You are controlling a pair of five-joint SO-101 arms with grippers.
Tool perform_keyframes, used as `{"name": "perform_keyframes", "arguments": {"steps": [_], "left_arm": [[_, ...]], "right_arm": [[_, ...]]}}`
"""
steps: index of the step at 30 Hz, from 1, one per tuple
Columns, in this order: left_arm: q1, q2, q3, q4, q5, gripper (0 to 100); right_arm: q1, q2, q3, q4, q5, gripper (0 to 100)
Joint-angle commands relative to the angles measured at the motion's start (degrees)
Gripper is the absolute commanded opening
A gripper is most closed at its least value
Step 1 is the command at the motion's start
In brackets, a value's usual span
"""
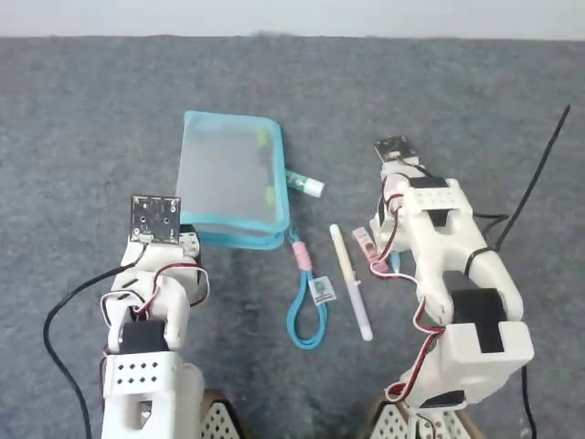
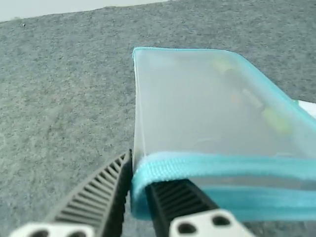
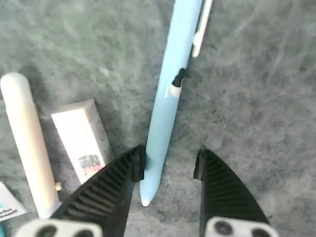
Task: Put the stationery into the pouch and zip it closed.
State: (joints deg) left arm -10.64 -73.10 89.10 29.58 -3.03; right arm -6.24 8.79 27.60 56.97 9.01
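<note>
A translucent pouch (image 1: 233,187) with teal trim lies flat on the grey mat. My left gripper (image 2: 138,193) is shut on the teal zipper edge at its near left corner (image 1: 190,241). A light blue pen (image 3: 170,84) lies on the mat, its tip between the fingers of my open right gripper (image 3: 170,165), closer to one finger. Beside it are a small white eraser (image 3: 81,138) and a cream pen (image 3: 24,138). In the high view the cream pen (image 1: 350,282) and eraser (image 1: 364,242) lie just left of the right arm, and the blue pen (image 1: 395,265) peeks from under it.
A green-and-white capped item (image 1: 304,184) sticks out at the pouch's right side. The pouch's pink and teal strap loop (image 1: 308,306) with a small tag lies in front, between the arms. Cables trail beside both arm bases.
</note>
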Motion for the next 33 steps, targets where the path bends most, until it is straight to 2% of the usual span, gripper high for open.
{"name": "perform_keyframes", "arguments": {"steps": [1,4,5,7,9,12,16,20,24,33], "left_arm": [[0.3,-1.0,-0.7,-2.1,-0.7,1],[0.3,-1.0,-0.7,-2.2,-0.7,1],[0.3,-1.0,-0.7,-2.2,-0.7,1],[0.3,-1.0,-0.7,-2.2,-0.7,1],[0.3,-1.0,-0.7,-2.2,-0.7,1],[0.3,-1.0,-0.7,-2.3,-0.8,1],[0.4,-1.0,-0.7,-2.3,-0.8,1],[0.4,-1.0,-0.7,-2.3,-0.7,1],[1.1,-1.0,-0.7,-2.4,-0.7,1],[2.9,-1.0,-0.6,-2.4,-0.7,1]], "right_arm": [[2.3,-0.4,-0.4,-0.3,-0.4,12.5],[4.0,-0.4,-0.4,-0.5,-0.4,0.9],[4.3,-0.4,-0.4,-0.6,-0.4,0.2],[4.4,-0.5,-0.4,-0.3,-0.3,2.7],[4.4,-0.7,-0.5,0.0,-0.2,0.7],[5.3,-3.8,-3.5,5.8,0.0,0.7],[7.4,-13.1,-5.7,12.5,-0.4,0.7],[6.2,-24.1,-4.1,16.8,1.1,0.7],[-3.0,-34.8,-1.6,23.1,7.3,0.7],[-34.2,-47.6,2.1,32.9,13.0,0.7]]}}
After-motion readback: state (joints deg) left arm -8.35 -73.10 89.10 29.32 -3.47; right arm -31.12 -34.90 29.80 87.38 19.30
